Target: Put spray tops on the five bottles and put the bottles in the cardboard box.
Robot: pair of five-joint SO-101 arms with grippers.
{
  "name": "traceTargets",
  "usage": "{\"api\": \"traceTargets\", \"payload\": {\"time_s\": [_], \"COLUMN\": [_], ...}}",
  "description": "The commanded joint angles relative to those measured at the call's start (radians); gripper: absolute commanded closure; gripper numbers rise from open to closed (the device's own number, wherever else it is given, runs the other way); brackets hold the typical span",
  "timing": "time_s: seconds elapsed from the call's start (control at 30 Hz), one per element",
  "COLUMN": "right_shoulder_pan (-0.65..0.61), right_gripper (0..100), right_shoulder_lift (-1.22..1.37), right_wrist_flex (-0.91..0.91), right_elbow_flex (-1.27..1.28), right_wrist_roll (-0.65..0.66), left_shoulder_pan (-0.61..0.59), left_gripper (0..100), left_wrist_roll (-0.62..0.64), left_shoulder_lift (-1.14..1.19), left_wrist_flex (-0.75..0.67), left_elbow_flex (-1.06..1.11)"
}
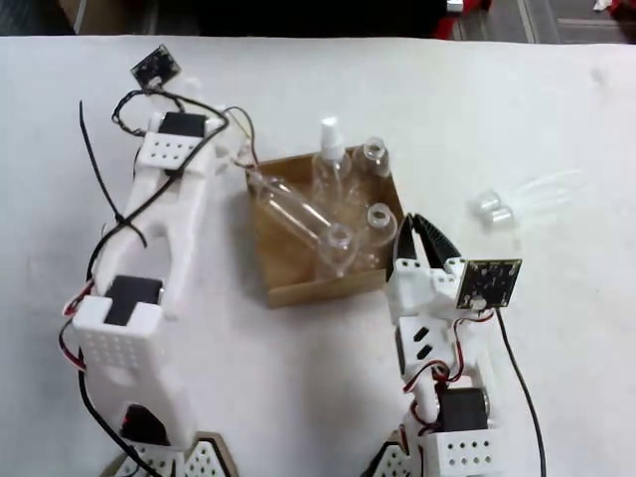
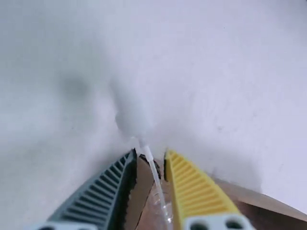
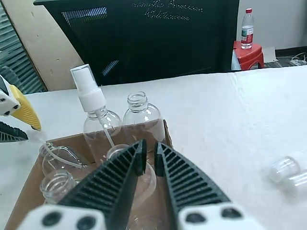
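Two spray tops [image 1: 489,204] lie loose; right claw [image 3: 148,146] clenched empty, left claw [image 2: 151,156] unclear.

Box [image 1: 318,288] full of bottles [image 1: 331,169] (some upright)

my left arm [image 1: 164,238] stretches far across, left hand [image 2: 151,160] jaws slightly apart; right hand [image 3: 149,155] sits nearer, jaws all but together.

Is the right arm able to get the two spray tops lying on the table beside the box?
Probably yes. The right hand sits empty by the box, and the spray tops lie on the table close beside it, nothing between. The hand looks shut, so it must open first.
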Motion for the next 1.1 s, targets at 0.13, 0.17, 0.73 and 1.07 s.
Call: {"api": "traceTargets", "payload": {"time_s": [0.13, 0.17, 0.73, 1.07], "right_shoulder_pan": [0.005, 0.005, 0.005, 0.008], "right_gripper": [98.1, 98.1, 98.1, 98.1], "right_shoulder_lift": [-0.008, -0.008, -0.008, -0.008], "right_wrist_flex": [-0.007, -0.007, -0.007, -0.007], "right_elbow_flex": [0.008, 0.008, 0.008, 0.008], "right_wrist_roll": [0.012, 0.012, 0.012, 0.012], "left_shoulder_pan": [-0.013, -0.013, 0.018, 0.031], "left_gripper": [90, 90, 98, 98], "left_wrist_roll": [0.009, 0.009, 0.049, 0.060], "left_shoulder_lift": [0.068, 0.068, 0.127, 0.028], "left_wrist_flex": [-0.040, -0.040, -0.114, -0.075], "left_elbow_flex": [-0.061, -0.061, -0.061, -0.060]}}
